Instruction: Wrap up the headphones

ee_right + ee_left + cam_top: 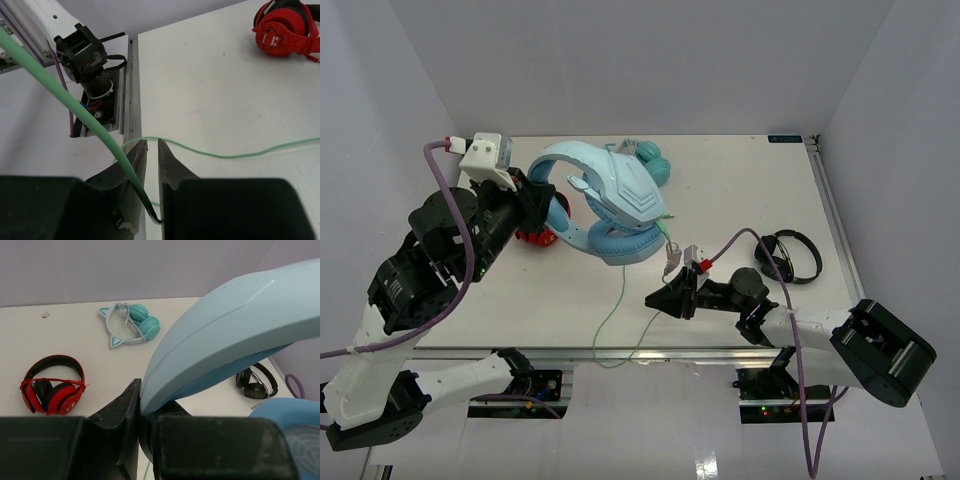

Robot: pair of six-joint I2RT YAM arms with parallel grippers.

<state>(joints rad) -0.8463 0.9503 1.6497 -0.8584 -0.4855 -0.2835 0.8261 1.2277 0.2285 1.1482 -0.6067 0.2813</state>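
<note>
A: Left wrist view, fingers right at the lens. What's in them?
B: The left gripper is clamped on the wide headband of the headphones, the big light-blue pair. One padded cup hangs just beside the jaws.

A: Right side?
B: The right gripper has a narrow gap between its fingers. The pale-green cable runs down into the gap along the left finger. I can't tell if it's pinched.

A: Where does the blue pair sit?
B: Left of centre, held up above the table, headband arched over towards the left arm. The cable drops from the lower cup to the near edge, then loops back up to the right gripper.

A: Counts?
B: Two arms, two grippers, one cable, four pairs of headphones. Besides the blue pair there's one teal cat-ear pair just behind it. One red-and-black pair is just beside the left gripper. One small black pair is well apart on the right.
</note>
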